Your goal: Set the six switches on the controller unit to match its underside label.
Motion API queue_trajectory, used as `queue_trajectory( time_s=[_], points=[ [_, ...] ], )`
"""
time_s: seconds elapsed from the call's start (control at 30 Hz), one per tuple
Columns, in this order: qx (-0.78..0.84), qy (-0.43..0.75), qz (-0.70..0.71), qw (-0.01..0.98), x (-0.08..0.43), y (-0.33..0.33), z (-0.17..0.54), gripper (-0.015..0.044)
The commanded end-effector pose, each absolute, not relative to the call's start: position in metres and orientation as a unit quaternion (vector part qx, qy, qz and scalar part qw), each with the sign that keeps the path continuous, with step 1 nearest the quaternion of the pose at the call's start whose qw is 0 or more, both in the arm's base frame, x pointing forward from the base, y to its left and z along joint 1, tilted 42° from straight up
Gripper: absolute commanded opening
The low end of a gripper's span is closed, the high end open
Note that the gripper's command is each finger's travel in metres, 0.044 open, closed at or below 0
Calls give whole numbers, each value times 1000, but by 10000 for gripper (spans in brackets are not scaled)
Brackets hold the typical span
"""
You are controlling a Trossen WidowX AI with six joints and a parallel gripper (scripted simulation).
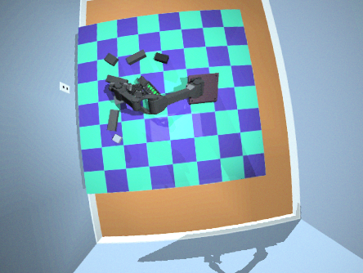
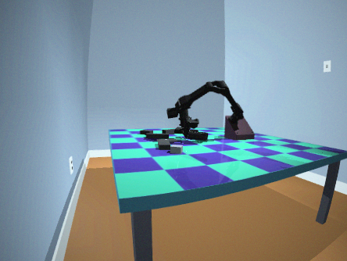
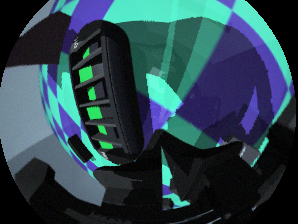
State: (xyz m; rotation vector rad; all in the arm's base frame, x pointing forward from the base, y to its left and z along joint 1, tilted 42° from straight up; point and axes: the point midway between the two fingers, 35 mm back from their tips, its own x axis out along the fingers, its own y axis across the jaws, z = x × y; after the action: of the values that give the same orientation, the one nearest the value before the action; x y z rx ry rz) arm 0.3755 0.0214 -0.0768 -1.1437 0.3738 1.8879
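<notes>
The dark grey controller unit [image 1: 149, 85] [image 2: 198, 136] [image 3: 122, 95] rests on the bench, its row of rocker switches [image 1: 153, 88] [image 3: 92, 95] showing from above and at the left in the wrist view. Green shows on several rockers, but which ends are pressed is not clear. The label on the underside is hidden. My gripper [image 2: 187, 136] [image 3: 158, 132] is shut and empty, low beside the unit, with its tips near the unit's plain long side; whether they touch it I cannot tell. The arm partly covers the unit in the top view.
Dark modules [image 1: 110, 59] [image 1: 136, 57] [image 1: 161, 58] lie behind the arm. A grey bar [image 1: 113, 119] [image 2: 164, 144] and a small white block [image 1: 117, 138] [image 2: 176, 148] lie to one side. Another dark bar [image 1: 116, 78] is partly under the wrist. The arm's maroon base [image 1: 210, 87] [image 2: 239, 130] stands on the bench.
</notes>
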Motion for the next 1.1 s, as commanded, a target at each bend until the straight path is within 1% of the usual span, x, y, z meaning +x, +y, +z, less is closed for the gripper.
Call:
queue_trajectory(
  time_s=[0.0, 1.07],
  points=[
    [-458, 150, 758, 440, 375, 23, -78, 0],
    [-458, 151, 758, 439, 365, 18, -84, 0]
  ],
)
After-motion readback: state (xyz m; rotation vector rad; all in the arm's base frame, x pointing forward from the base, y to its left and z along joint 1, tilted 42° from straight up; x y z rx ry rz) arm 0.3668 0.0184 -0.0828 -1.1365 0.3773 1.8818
